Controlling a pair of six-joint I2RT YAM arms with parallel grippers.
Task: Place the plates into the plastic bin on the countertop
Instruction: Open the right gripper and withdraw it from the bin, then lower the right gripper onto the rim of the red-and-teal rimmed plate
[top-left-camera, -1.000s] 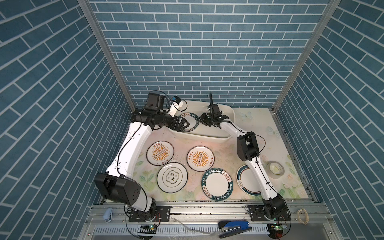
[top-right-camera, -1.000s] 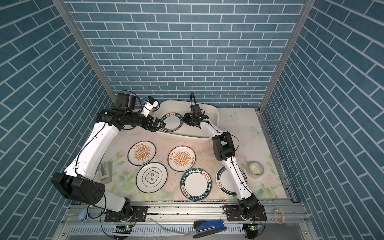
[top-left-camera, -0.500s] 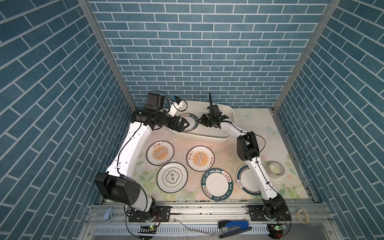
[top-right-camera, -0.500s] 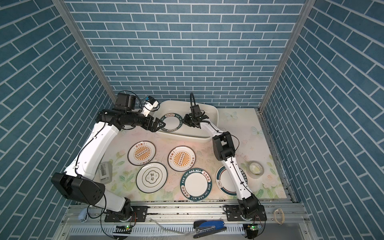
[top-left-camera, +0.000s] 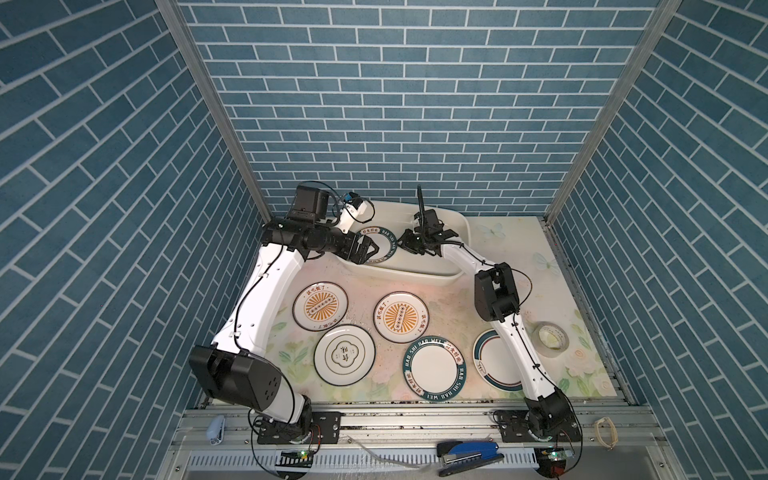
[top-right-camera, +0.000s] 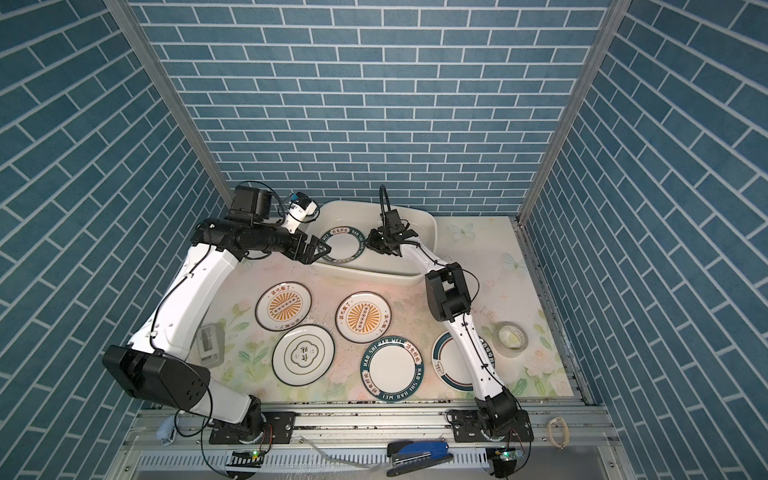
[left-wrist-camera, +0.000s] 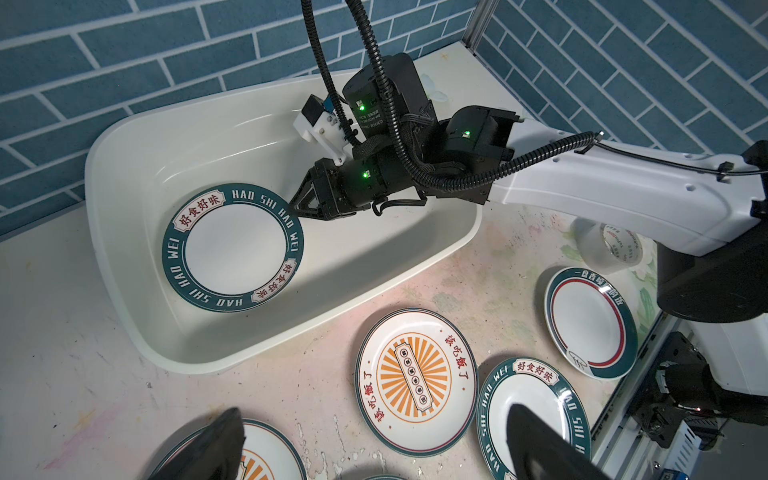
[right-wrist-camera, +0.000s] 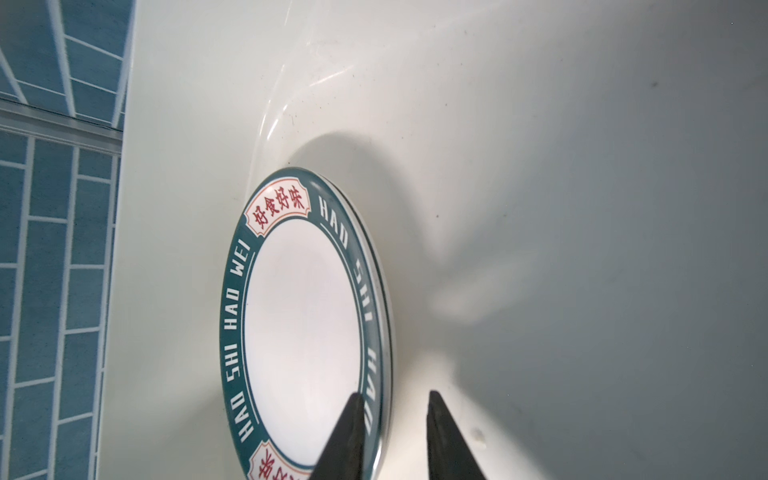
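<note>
A green-lettered plate (top-left-camera: 380, 245) (top-right-camera: 343, 245) (left-wrist-camera: 232, 247) (right-wrist-camera: 299, 316) lies in the left half of the plastic bin (top-left-camera: 399, 275) (top-right-camera: 374, 274) (left-wrist-camera: 199, 365). My right gripper (top-left-camera: 405, 245) (top-right-camera: 371, 244) (left-wrist-camera: 293, 205) (right-wrist-camera: 392, 399) is inside the bin at that plate's right rim. Its jaws are slightly apart: one finger is over the plate's band and the other is clear of the rim. My left gripper (top-left-camera: 368, 251) (top-right-camera: 322, 251) (left-wrist-camera: 376, 415) hangs wide open and empty over the bin's near-left rim. Several more plates lie on the countertop (top-left-camera: 519, 249).
On the countertop lie two sunburst plates (top-left-camera: 320, 306) (top-left-camera: 401, 316), a clover plate (top-left-camera: 344, 354), a lettered plate (top-left-camera: 434, 369) and a ringed plate (top-left-camera: 494, 361) partly under the right arm. A tape roll (top-left-camera: 552, 338) sits at the right. A blue stapler (top-left-camera: 469, 451) lies on the front rail.
The right gripper's jaws have eased slightly apart at the plate's rim. It is moving slowly, while the left arm holds still.
</note>
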